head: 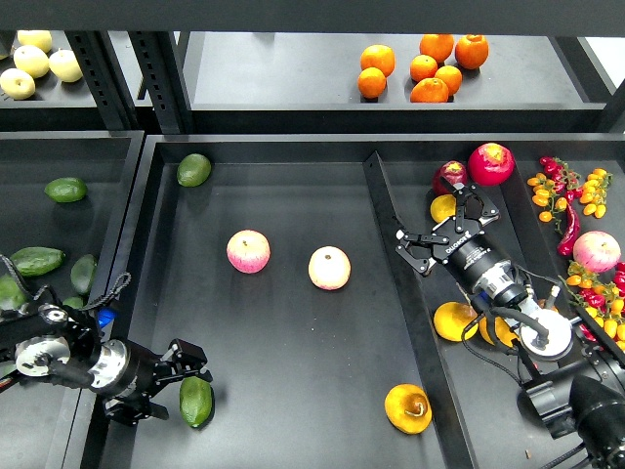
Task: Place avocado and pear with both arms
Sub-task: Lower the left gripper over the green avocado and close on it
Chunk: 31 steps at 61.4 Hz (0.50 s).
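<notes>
The avocado [196,402], bright green and egg-shaped, lies at the front left of the big middle tray [293,195]. My left gripper [180,387] is open just to its left, with prongs spread above and below the fruit's left side. The pear [408,407], yellow-orange with a dark hollow, lies at the tray's front right, away from both grippers. My right gripper [441,227] is open and empty over the right bin, next to a small yellow fruit [442,207].
Two pink apples [248,251] [329,268] lie mid-tray and a duller green fruit [193,169] lies at its back left. A divider wall [395,264] separates the right bin with red apples [490,162] and yellow fruits [454,320]. Dark green fruits [64,189] fill the left bin. Oranges [430,68] sit on the shelf.
</notes>
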Available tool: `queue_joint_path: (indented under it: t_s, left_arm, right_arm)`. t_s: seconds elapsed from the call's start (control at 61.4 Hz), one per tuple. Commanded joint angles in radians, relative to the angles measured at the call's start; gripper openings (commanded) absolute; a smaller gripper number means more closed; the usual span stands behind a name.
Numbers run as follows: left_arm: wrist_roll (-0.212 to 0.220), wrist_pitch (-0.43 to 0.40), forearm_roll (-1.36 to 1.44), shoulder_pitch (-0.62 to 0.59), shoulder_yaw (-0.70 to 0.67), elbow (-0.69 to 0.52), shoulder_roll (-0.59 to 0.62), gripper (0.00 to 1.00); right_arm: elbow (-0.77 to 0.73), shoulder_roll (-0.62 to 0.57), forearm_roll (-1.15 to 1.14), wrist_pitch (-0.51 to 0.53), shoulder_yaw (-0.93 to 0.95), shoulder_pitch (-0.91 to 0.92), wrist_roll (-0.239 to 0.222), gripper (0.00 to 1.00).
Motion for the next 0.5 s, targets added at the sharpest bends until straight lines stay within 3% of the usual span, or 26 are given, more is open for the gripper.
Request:
queue_joint_path:
  t_s: [0.0,0.489]
  left_arm:
    - [0.0,0.0,0.009,0.002,0.0,0.009,-0.024,0.97]
    - [0.0,0.0,0.026,0.019,-0.003,0.024,-0.053,0.97]
  right_arm:
    - [0.0,0.0,-0.001,0.0,0.0,0.0,0.0,1.0]
    - [0.003,0.0,-0.001,0.0,-0.002,0.0,0.0,1.0]
